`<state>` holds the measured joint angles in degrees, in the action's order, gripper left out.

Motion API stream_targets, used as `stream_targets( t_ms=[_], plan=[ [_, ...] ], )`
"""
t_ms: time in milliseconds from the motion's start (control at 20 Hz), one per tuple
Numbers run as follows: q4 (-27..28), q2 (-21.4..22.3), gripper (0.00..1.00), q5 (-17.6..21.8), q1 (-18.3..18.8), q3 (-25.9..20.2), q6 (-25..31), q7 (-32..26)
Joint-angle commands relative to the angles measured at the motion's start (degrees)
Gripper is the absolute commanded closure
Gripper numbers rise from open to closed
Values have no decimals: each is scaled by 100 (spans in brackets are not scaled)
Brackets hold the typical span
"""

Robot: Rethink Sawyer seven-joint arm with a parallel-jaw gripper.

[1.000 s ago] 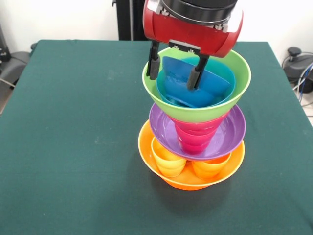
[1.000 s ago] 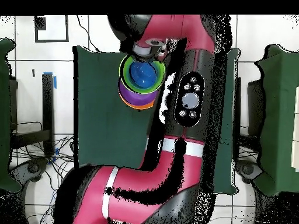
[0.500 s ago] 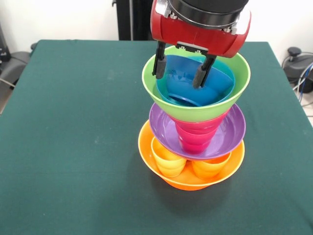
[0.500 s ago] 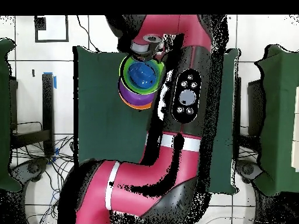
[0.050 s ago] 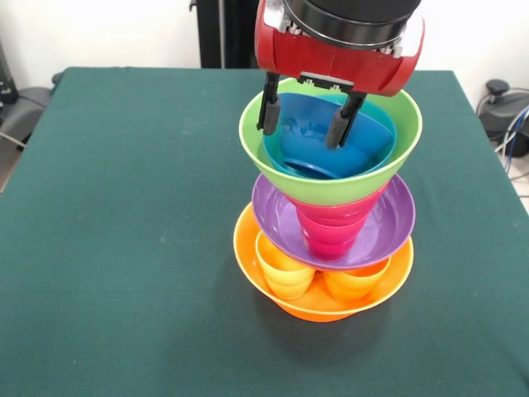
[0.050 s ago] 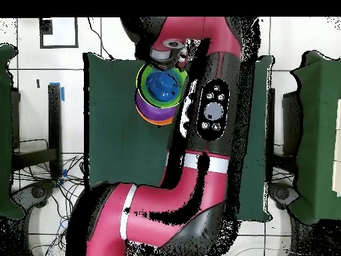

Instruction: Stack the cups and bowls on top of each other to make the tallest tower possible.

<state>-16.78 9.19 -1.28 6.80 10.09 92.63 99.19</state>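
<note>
- The arm [image 5: 339,37] is cut off by the front view's top edge; only its red and black end shows.
- The purple bowl [image 5: 285,223] hides the upper parts of the yellow cup [image 5: 281,269] and orange cup [image 5: 351,283].
- The lime green bowl [image 5: 331,186] covers the red cups' [image 5: 331,231] tops.
- In the overhead view, the arm covers the tower's [image 6: 156,107] right side.

Green tablecloth [image 5: 124,207] over table. Black post [image 5: 221,33] behind far edge. Cables [image 5: 517,124] at right. Overhead: tiled floor [image 6: 73,40], blue tape [image 6: 62,92], cable tangle [image 6: 46,180].
</note>
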Motion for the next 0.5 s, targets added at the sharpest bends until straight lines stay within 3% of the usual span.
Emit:
stream_targets(
  t_ms=[50,500],
  plan=[
    [-114,-115,0,140,123,-402,748,-1986],
    [138,-198,0,129,115,-348,1004,-2017]
  ],
)
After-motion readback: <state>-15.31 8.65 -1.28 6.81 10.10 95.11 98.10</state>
